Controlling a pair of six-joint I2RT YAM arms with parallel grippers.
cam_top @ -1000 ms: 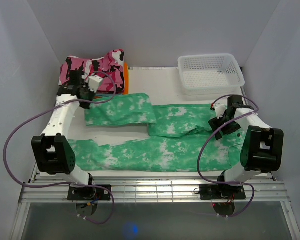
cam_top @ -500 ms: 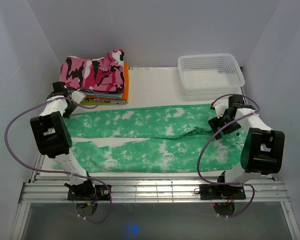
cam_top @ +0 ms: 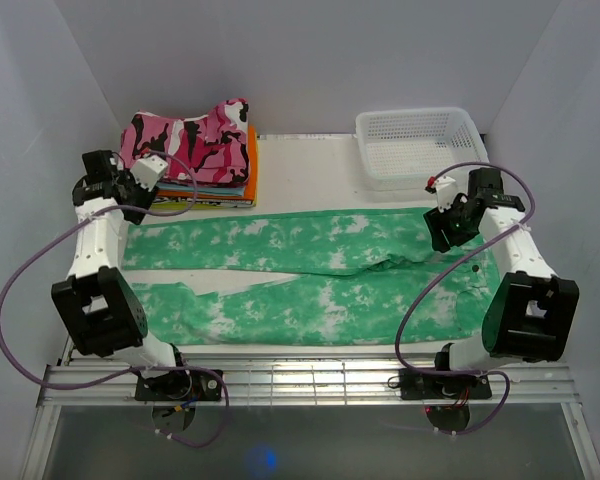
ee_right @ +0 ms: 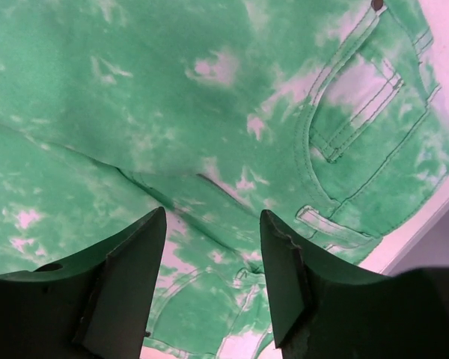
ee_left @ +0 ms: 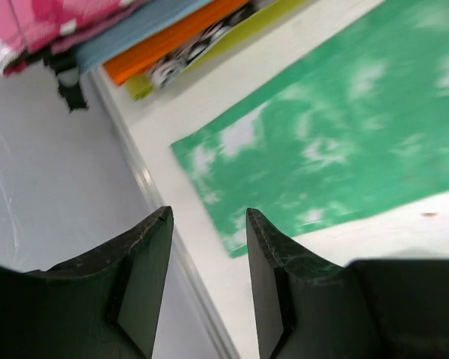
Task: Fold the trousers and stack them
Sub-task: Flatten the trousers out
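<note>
The mint-green, white-blotched trousers (cam_top: 310,270) lie spread flat across the table, both legs running left and the waist at the right. My left gripper (cam_top: 132,190) hovers open above the far leg's hem (ee_left: 322,142), close to the table's left edge, with nothing between its fingers (ee_left: 208,217). Over the waist and pockets (ee_right: 344,112) my right gripper (cam_top: 442,228) hangs open and empty (ee_right: 213,217), above the fabric.
A stack of folded clothes (cam_top: 195,150), topped by a pink camouflage garment with orange (ee_left: 157,45) beneath, stands at the back left, just behind my left gripper. A white mesh basket (cam_top: 420,145) sits at the back right. Grey walls enclose the table.
The far leg, folded back a second ago, was drawn out to the left and now lies straight. My left gripper let go of it and rose. My right gripper shifted slightly back.
</note>
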